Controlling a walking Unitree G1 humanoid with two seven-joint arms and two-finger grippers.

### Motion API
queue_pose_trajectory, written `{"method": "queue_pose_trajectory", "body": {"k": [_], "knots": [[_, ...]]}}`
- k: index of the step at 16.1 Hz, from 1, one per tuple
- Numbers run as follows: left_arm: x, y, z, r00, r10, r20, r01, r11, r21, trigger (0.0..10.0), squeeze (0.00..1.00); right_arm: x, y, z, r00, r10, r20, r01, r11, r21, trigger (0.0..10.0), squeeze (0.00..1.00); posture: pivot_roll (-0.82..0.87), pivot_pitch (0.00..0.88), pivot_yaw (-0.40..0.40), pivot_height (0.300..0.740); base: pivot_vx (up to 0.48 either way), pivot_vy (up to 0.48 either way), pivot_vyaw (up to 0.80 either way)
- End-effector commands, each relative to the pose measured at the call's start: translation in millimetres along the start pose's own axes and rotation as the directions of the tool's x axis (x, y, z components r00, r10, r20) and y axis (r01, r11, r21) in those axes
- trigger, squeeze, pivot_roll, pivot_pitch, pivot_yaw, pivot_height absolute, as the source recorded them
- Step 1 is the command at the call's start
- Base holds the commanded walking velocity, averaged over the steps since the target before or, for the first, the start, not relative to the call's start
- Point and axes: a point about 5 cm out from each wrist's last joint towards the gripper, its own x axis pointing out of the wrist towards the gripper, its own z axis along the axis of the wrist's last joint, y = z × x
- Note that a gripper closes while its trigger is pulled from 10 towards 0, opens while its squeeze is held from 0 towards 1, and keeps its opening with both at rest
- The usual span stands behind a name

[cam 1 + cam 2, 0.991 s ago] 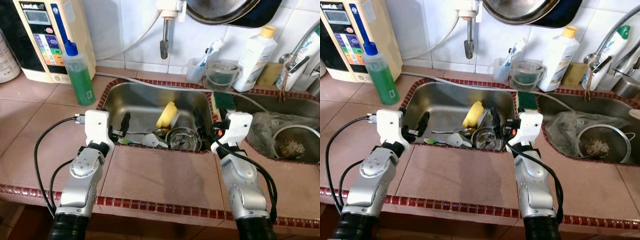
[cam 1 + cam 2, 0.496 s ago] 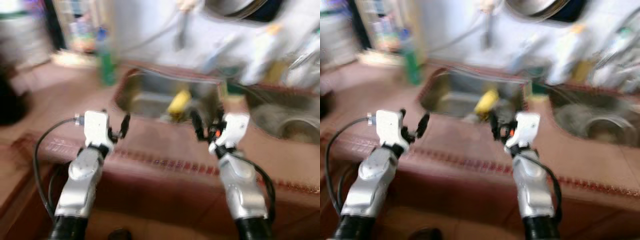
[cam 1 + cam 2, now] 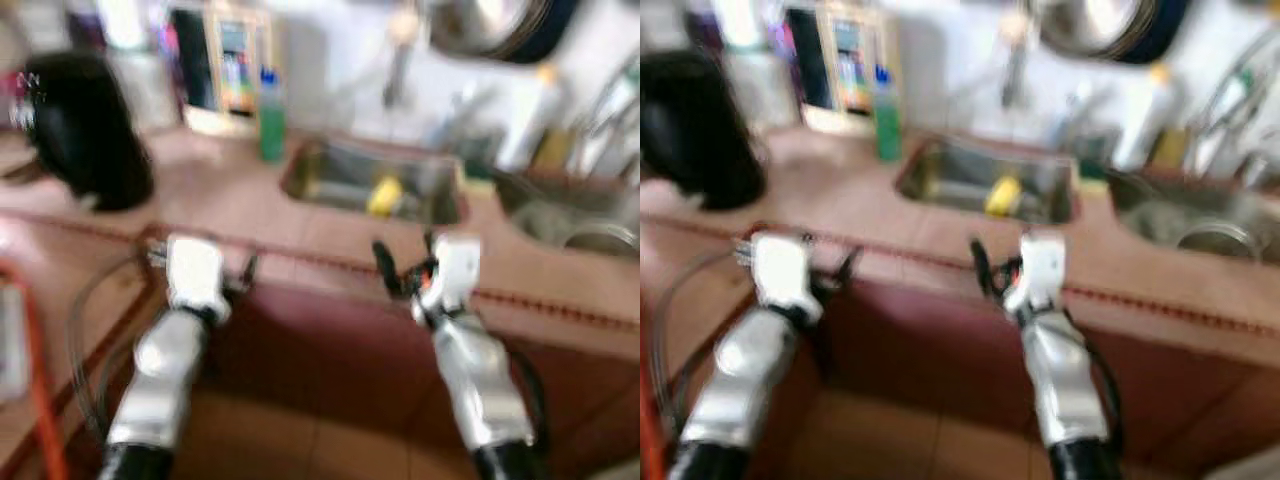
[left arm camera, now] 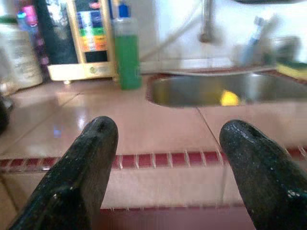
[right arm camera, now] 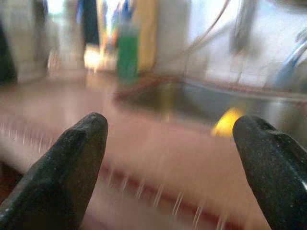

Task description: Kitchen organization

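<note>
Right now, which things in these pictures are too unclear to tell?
- Sink contents, head views: motion blur leaves just a yellow blob.
- Panel on the cream appliance, left wrist view: text too small.
- Green bottle, right wrist view: blurred.
- Right basin, right eye view: blurred, cut by the edge.

Glossy tiled counter (image 4: 144, 124); shiny metal sink (image 4: 211, 91)

The counter (image 4: 144, 124) is pinkish-brown tile, edged with a dark red band striped in pale lines; the sink (image 4: 216, 88) is dull silver steel with a yellow object (image 4: 229, 98) inside; the bottle (image 4: 127, 50), upper left of the left wrist frame, holds bright green liquid under a blue cap; the appliance (image 4: 88, 40) behind it is cream with coloured labels; a black rounded object (image 3: 85, 130) sits upper left in the head view.
</note>
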Motion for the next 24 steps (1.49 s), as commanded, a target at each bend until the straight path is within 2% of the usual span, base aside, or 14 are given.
{"method": "queue_pose_trajectory", "body": {"k": [1, 3, 5, 6, 8, 10, 11, 13, 14, 15, 17, 18, 21, 24], "knots": [[-6.0, -4.5, -17.4, 0.998, -0.044, -0.049, 0.046, 0.999, 0.027, 10.0, 0.00, -6.2, 3.8, -23.2, 0.995, 0.038, -0.094, -0.041, 0.999, -0.021, 10.0, 0.00, 0.00, 0.000, -0.040, 0.740, 0.000, 0.000, 0.00], [-13.5, -10.6, -34.7, 0.993, -0.076, -0.091, 0.081, 0.995, 0.057, 10.0, 0.00, -16.5, 0.4, -44.6, 0.983, 0.036, -0.179, -0.040, 0.999, -0.021, 10.0, 0.00, 0.01, 0.000, -0.043, 0.740, 0.000, 0.000, 0.00], [-23.1, -21.2, -62.3, 0.974, -0.127, -0.187, 0.139, 0.989, 0.053, 10.0, 0.00, -35.4, -3.4, -78.3, 0.946, 0.033, -0.322, -0.038, 0.999, -0.010, 10.0, 0.00, 0.02, 0.000, -0.048, 0.740, 0.000, 0.000, 0.00], [-28.4, -27.2, -76.6, 0.958, -0.157, -0.241, 0.184, 0.978, 0.097, 10.0, 0.00, -44.8, -3.8, -92.7, 0.921, 0.034, -0.387, -0.043, 0.999, -0.016, 10.0, 0.00, 0.02, 0.000, -0.051, 0.740, 0.000, 0.000, 0.00], [-39.5, -33.9, -103.0, 0.924, -0.164, -0.344, 0.199, 0.978, 0.066, 10.0, 0.00, -62.2, -5.2, -117.2, 0.863, 0.024, -0.505, -0.034, 0.999, -0.010, 10.0, 0.00, 0.02, 0.000, -0.051, 0.740, 0.000, 0.000, 0.00], [-59.7, -40.7, -133.1, 0.850, -0.143, -0.507, 0.177, 0.984, 0.018, 10.0, 0.00, -82.7, -2.2, -138.7, 0.779, 0.016, -0.626, -0.066, 0.996, -0.057, 10.0, 0.00, 0.02, 0.000, -0.050, 0.740, 0.000, 0.000, 0.00], [-62.2, -41.4, -136.8, 0.841, -0.138, -0.524, 0.172, 0.985, 0.017, 10.0, 0.00, -85.4, -1.8, -141.5, 0.767, 0.015, -0.641, -0.077, 0.995, -0.069, 10.0, 0.00, 0.01, 0.000, -0.048, 0.740, 0.000, 0.000, 0.00], [-78.6, -50.2, -153.1, 0.776, -0.142, -0.614, 0.168, 0.986, -0.015, 10.0, 0.00, -106.0, 0.5, -157.9, 0.678, -0.008, -0.735, -0.060, 0.996, -0.066, 10.0, 0.00, 0.02, 0.000, -0.046, 0.740, 0.000, 0.000, 0.00], [-95.6, -56.3, -165.9, 0.705, -0.142, -0.695, 0.195, 0.981, -0.003, 10.0, 0.00, -122.3, 5.3, -168.6, 0.606, -0.011, -0.795, -0.066, 0.996, -0.063, 10.0, 0.00, 0.03, 0.000, -0.050, 0.740, 0.000, 0.000, 0.00], [-108.0, -59.2, -173.3, 0.658, -0.139, -0.740, 0.207, 0.978, 0.001, 10.0, 0.00, -134.5, 9.8, -175.4, 0.555, 0.000, -0.832, -0.085, 0.995, -0.056, 10.0, 0.00, 0.03, 0.000, -0.048, 0.740, 0.000, 0.000, 0.00], [-122.9, -61.0, -181.1, 0.608, -0.125, -0.784, 0.158, 0.987, -0.035, 10.0, 0.00, -153.4, 12.2, -183.6, 0.488, -0.008, -0.873, -0.076, 0.996, -0.051, 10.0, 0.00, 0.03, 0.000, -0.045, 0.740, 0.000, -0.144, 0.00], [-130.3, -61.8, -184.7, 0.579, -0.120, -0.806, 0.151, 0.988, -0.038, 10.0, 0.00, -157.7, 13.1, -185.4, 0.477, -0.012, -0.879, -0.056, 0.997, -0.044, 10.0, 0.00, 0.02, 0.000, -0.036, 0.740, 0.000, -0.480, 0.00], [-137.3, -58.0, -188.0, 0.549, -0.106, -0.829, 0.141, 0.989, -0.034, 10.0, 0.00, -156.0, 10.5, -184.8, 0.476, -0.039, -0.879, 0.004, 0.999, -0.042, 10.0, 0.00, 0.01, 0.000, -0.028, 0.740, 0.000, -0.480, 0.00], [-134.3, -54.2, -187.1, 0.549, -0.094, -0.831, 0.134, 0.991, -0.024, 10.0, 0.00, -151.6, 8.4, -183.0, 0.482, -0.039, -0.875, -0.007, 0.999, -0.049, 10.0, 0.00, 0.01, 0.000, -0.032, 0.740, 0.000, -0.480, 0.00]]}}
